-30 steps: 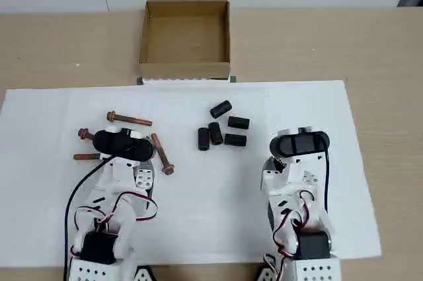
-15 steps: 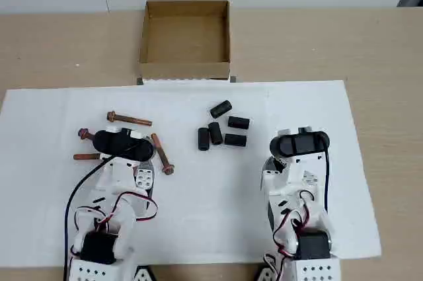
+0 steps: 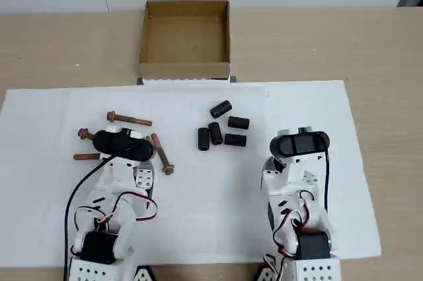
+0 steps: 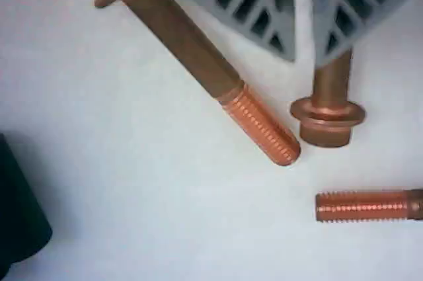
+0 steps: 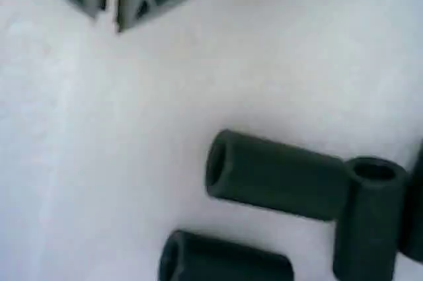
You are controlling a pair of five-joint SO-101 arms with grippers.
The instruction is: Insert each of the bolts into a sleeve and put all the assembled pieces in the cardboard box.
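Several copper bolts lie on the white sheet at the left: one long bolt [image 3: 129,120], another [image 3: 162,154], and a short one [image 3: 86,157]. Several black sleeves [image 3: 221,127] cluster mid-sheet. The empty cardboard box [image 3: 187,63] stands behind the sheet. My left gripper [image 4: 305,59] hangs shut with nothing in it, just over a flanged bolt [image 4: 328,112] and beside a long bolt [image 4: 192,49]. My right gripper [image 5: 111,20] is shut and empty above bare paper, a short way from two sleeves [image 5: 274,175] [image 5: 367,218].
The white paper sheet [image 3: 198,208] covers the table's front half, with bare wood around it. The left arm [image 3: 119,143] and right arm [image 3: 299,143] stand near the front edge. A third bolt's threaded end [image 4: 367,205] lies close to the left gripper.
The left arm's wrist has not moved. The right arm, bolts and sleeves have not moved.
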